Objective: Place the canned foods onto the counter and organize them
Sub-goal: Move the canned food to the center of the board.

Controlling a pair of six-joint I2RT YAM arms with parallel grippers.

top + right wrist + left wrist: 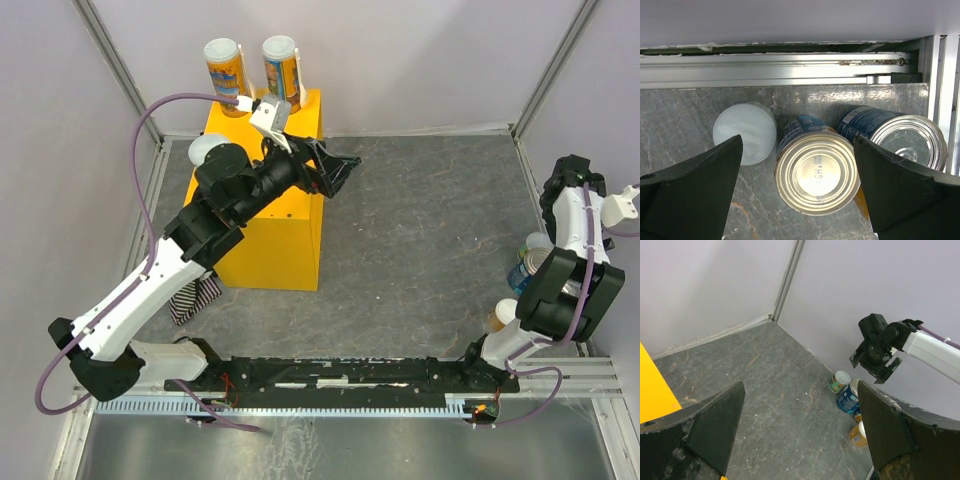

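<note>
Grey marbled flooring spreads under our arms. Two cans (225, 62) stand at the far edge of the counter (270, 240), upper left. Our left gripper (335, 170) hangs open and empty beside it. Our right gripper (797, 150) gapes above a silver-topped can (817, 172) at frame centre. We judge the next move is to descend and clamp.

My left arm (150, 270) starts at the near left corner of the tabletop (430, 250) and stretches away toward the far left. The wrist bends so my left claw (338, 170) points sideways to the right, up in the air. Its two fingers are spread wide with nothing between them. My right arm (560, 290) is folded up by the right edge. My right claw (800, 190) points down at a slant, fingers wide apart, holding nothing.
</note>
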